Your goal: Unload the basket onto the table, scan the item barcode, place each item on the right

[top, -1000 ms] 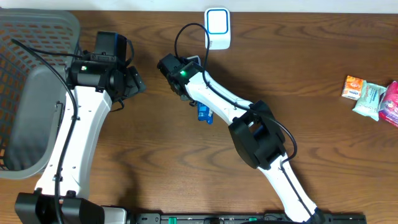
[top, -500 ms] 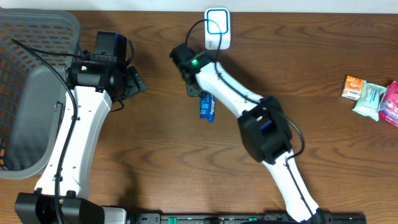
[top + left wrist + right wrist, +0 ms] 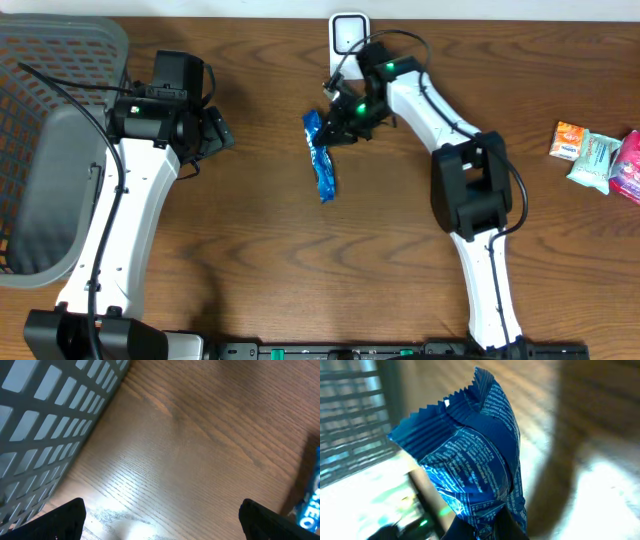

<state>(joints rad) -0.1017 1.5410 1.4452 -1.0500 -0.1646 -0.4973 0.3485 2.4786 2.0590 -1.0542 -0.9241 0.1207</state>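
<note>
Blue packet (image 3: 321, 160) hangs just below and slightly left of the white scanner (image 3: 347, 30), which stands at the far edge of the table (image 3: 260, 260). The right gripper (image 3: 333, 127) pinches the packet's upper end, its jaws pressed together on the wrapper. In the right wrist view the packet (image 3: 475, 470) fills the frame, crinkled, its fine print facing the camera. It seems lifted off the wood, though the overhead view cannot settle that. Well left of the scanner, the left gripper (image 3: 216, 133) has its jaws spread wide and holds nothing. A grey basket (image 3: 60, 50) sits further left. Far right of the scanner lie several snack packets (image 3: 598, 160).
</note>
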